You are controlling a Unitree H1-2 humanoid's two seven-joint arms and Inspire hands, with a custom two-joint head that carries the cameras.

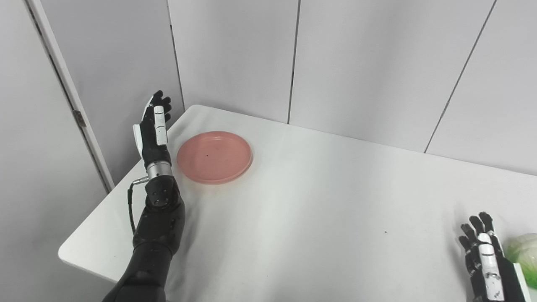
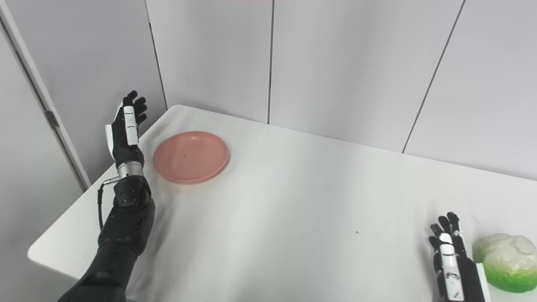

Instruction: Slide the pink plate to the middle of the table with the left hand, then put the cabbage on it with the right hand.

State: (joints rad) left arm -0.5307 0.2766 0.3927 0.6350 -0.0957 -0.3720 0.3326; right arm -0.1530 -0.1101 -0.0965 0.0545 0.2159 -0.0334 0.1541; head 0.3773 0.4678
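One pink plate [image 1: 214, 157] sits on the white worktop [image 1: 319, 209] near its far-left corner, flat and with nothing on it, well short of the middle; a tiny dark speck shows on its surface. One cabbage [image 2: 508, 262], pale on top and bright green below, rests at the near-right edge of the worktop, cut off by the frame in the left eye view and seen almost whole in the right eye view. Two hands are in view; the left hand [image 1: 153, 128] is raised over the left edge of the worktop, just beside the plate's left rim but apart from it, its fingers [image 1: 161, 102] partly bent, pointing away from the camera and holding nothing; the left forearm rises from the bottom-left corner, with one thin cable looping out beside the wrist. The right hand [image 2: 449, 256] hangs low at the bottom right, just to the left of the cabbage and not gripping it, fingers stretched forward and slightly spread; whether it touches the cabbage cannot be told. One small dark spot marks the worktop to the left of the right hand; grey wall panels divided by dark seams stand behind the worktop.
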